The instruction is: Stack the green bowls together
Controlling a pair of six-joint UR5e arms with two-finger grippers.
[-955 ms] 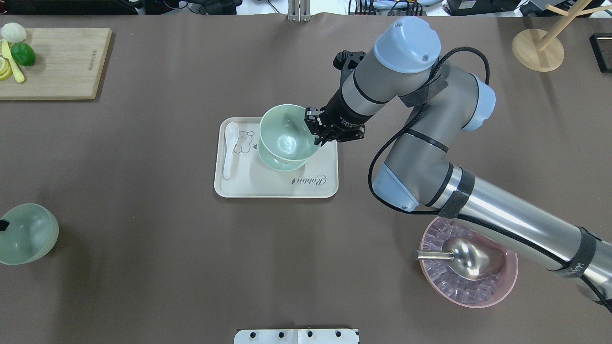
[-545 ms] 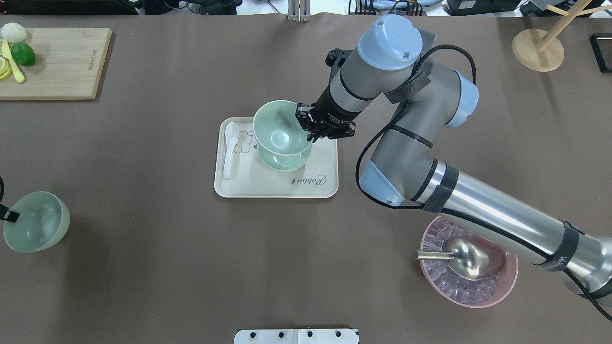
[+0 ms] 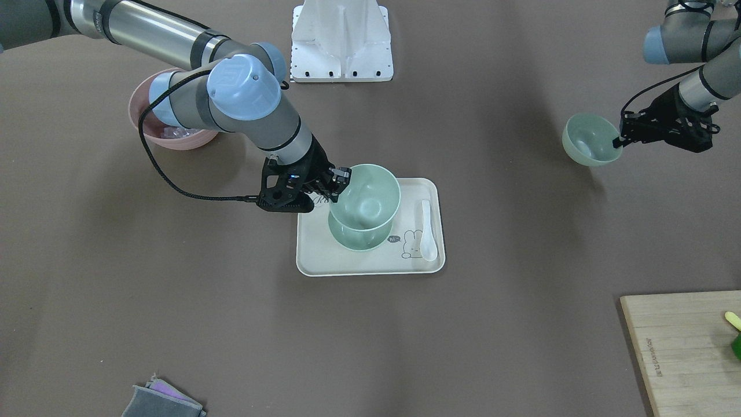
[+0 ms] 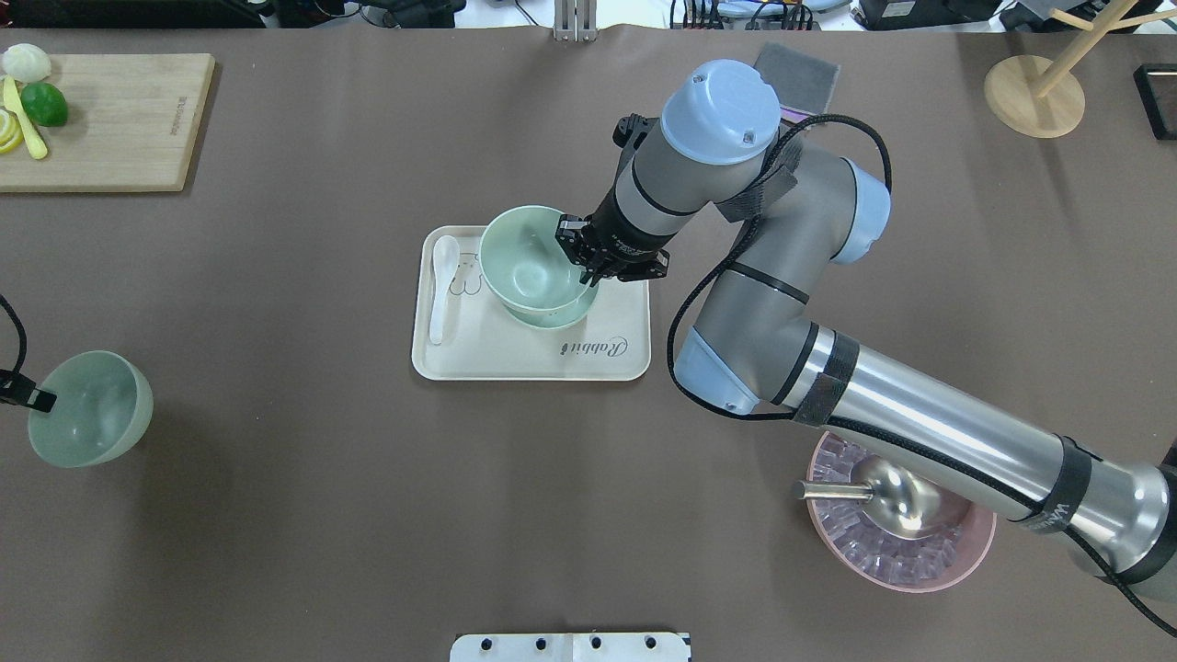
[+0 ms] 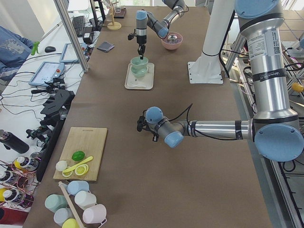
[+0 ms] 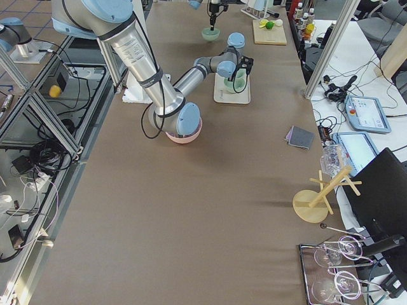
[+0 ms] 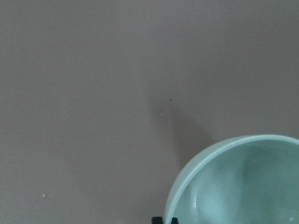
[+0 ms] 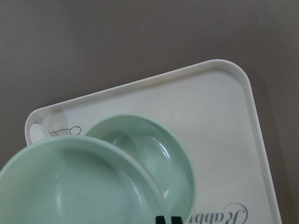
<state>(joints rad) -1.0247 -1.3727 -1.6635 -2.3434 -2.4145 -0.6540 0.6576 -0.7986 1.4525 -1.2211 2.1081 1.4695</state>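
Right gripper [image 4: 587,267]: narrowed onto the right-hand rim of the held bowl [image 4: 526,265]; its arm reaches in from the near right.
Held bowl: pale mint green, mouth up, raised over the middle of the table. It hangs above the tray bowl [image 4: 556,319], shifted a little to the left and far side.
Tray bowl: the same green, upright on the far half of the tray [image 4: 515,363]. From overhead only its near-right crescent shows under the held bowl; the right wrist view looks into most of it.
Gap between these 2 bowls: the rims overlap in every view, but I cannot tell whether they touch.
Left gripper [image 3: 622,139]: pinching the left-hand rim of the left bowl [image 3: 587,140].
Left bowl: the last of the 3 green bowls, mouth up, close to the table's left edge, well apart from the tray and slightly nearer than it. In the left wrist view its shadow falls off to 1 side on the brown cloth.
Tray: cream, rounded corners, mid-table, printed with a rabbit drawing and a script word. A white spoon [image 4: 443,285] lies along its left side, just beside the bowls.
Pink bowl [image 4: 979,556]: near right, partly under the right arm, filled with clear cubes and a metal scoop [image 4: 897,496].
Cutting board [image 4: 119,119]: far left corner, with a lime [image 4: 43,103] and pale slices at its left end.
Grey cloth [image 4: 798,64]: far side, behind the right arm.
Wooden stand [image 4: 1034,92]: far right.
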